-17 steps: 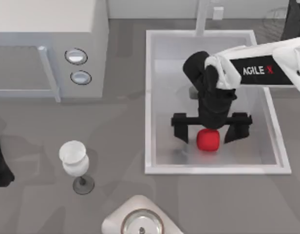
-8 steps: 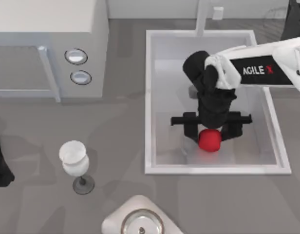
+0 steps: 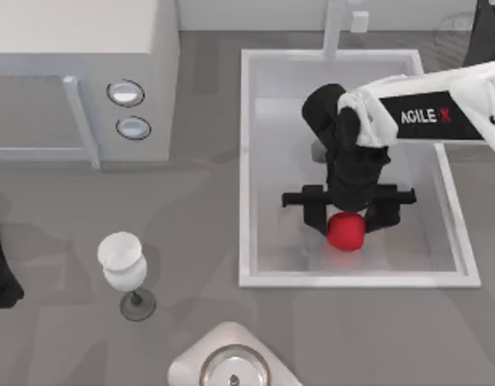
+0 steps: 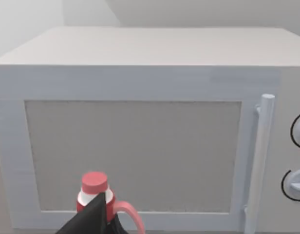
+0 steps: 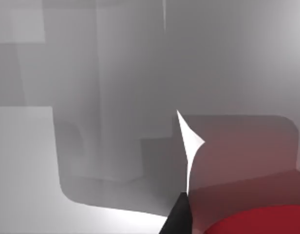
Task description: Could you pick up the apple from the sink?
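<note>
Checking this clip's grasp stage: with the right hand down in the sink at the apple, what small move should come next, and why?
Probably a straight lift. In the top view the right hand sits inside the sink with its fingers closed in on either side of the apple, which looks gripped. Raising it clear of the sink's walls seems the sensible step. The left arm stays parked at the table's left edge.

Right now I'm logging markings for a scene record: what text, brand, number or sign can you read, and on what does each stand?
"AGILE X": white letters with a red X, on the black panel of the right arm over the sink.
The two microwave knobs carry no readable markings.
Nothing else bears text.
</note>
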Robot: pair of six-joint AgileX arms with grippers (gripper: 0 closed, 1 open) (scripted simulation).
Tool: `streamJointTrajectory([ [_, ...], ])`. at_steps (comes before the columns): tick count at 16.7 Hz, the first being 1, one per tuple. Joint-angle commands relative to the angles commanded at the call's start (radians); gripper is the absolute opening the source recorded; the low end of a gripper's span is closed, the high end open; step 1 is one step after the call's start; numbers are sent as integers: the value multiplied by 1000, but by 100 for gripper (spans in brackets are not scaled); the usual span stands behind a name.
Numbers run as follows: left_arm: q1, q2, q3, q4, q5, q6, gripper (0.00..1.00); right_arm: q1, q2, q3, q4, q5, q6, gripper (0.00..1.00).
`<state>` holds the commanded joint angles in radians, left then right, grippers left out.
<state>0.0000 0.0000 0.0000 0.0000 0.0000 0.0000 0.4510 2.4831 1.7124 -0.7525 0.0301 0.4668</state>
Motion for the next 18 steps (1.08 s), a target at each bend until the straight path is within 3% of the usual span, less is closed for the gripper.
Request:
streamJointTrajectory([
  [5,0,0,0,0,0,0,100,2,6,111,-112,0,2,0],
  [14,0,0,0,0,0,0,100,-1,-28,736,-790,-1,-1,0],
  [18,0,0,0,0,0,0,100,-4,-55,899,-958,-1,-5,0],
])
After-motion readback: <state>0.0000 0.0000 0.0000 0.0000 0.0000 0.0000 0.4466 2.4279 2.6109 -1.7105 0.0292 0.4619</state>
